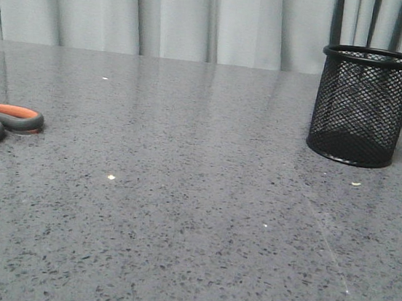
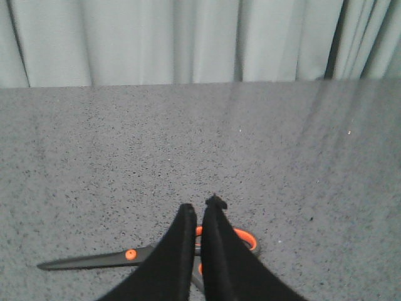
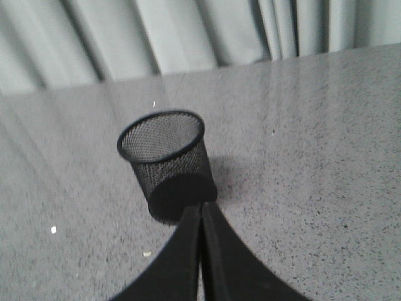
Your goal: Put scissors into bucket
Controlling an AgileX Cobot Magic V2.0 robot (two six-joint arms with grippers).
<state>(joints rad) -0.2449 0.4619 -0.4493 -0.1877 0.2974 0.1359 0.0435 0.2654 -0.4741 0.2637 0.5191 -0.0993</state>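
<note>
Since the scissors (image 1: 2, 123) lie flat on the grey speckled surface (image 1: 193, 216) at the far left edge of the front view, with only their handle loops showing there, we read the task as not yet begun: the mesh bucket (image 1: 364, 106) stands upright well apart from them, far to the right, and appears empty through its see-through sides. In the left wrist view the left pincer (image 2: 200, 216) points forward well above the scissors with its fingers nearly together, a thin gap between them and nothing held; the blades run out to one side past the orange pivot spot, while the loops sit partly hidden behind the fingers. The right pincer (image 3: 201, 213) points at the bucket with its fingers pressed together, also holding nothing. We judge the scissors to be stiff, fairly light and low to the surface, so the smooth flat blades would likely slip or pivot in a pinch. The better hold, in our view, is across the neck near the pivot or on the thicker rubbery-looking handles, where there is height to close on. The blades look shut, which should keep them rigid when lifted. The bucket looks light, so a tip knocking its rim could topple it.
</note>
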